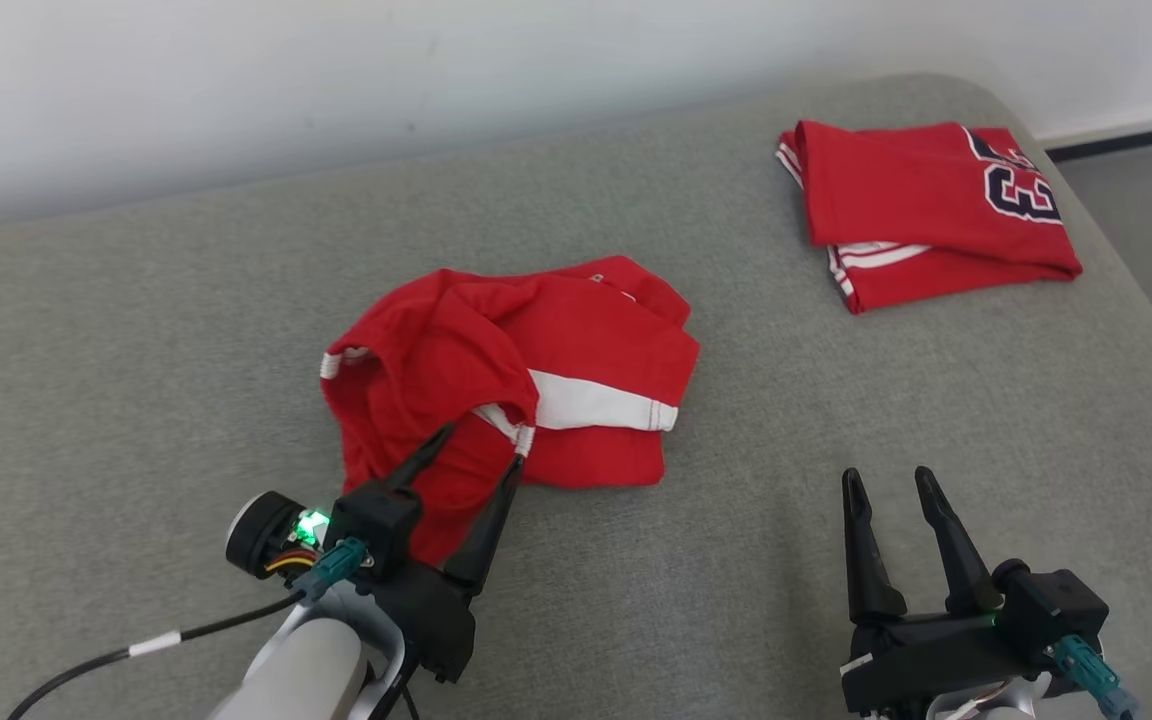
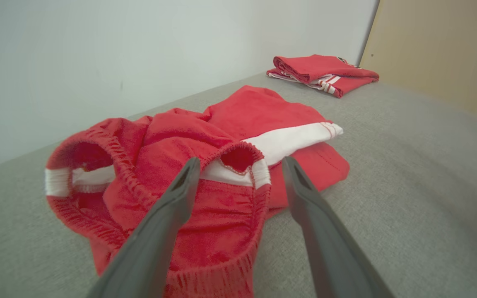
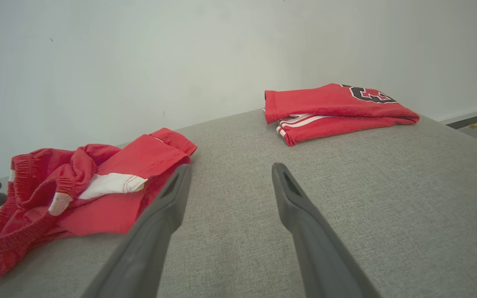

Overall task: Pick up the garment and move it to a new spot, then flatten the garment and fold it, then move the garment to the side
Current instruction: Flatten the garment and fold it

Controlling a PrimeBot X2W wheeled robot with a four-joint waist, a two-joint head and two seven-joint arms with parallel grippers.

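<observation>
Our left gripper (image 1: 485, 444), spread, straddles the crumpled red garment (image 1: 556, 340) lying mid-way along the grey cushion (image 1: 736, 520) nearer its front edge, so we should push lower and pinch several layers; our right gripper (image 1: 887, 474) hangs spread.

One bit of print to call, and it sits on the folded red jersey (image 1: 921, 205). In the head view a dark number (image 1: 1026, 192) with a white outline lies by the jersey's right edge, turned sideways, and it reads as a 3. Just above it is a second figure (image 1: 991, 150) in the same dark print, cut off by the fold, so I can't say what it is. The right wrist view catches the same 3 at a shallow angle on the top face. In the left wrist view it's too small to read.
</observation>
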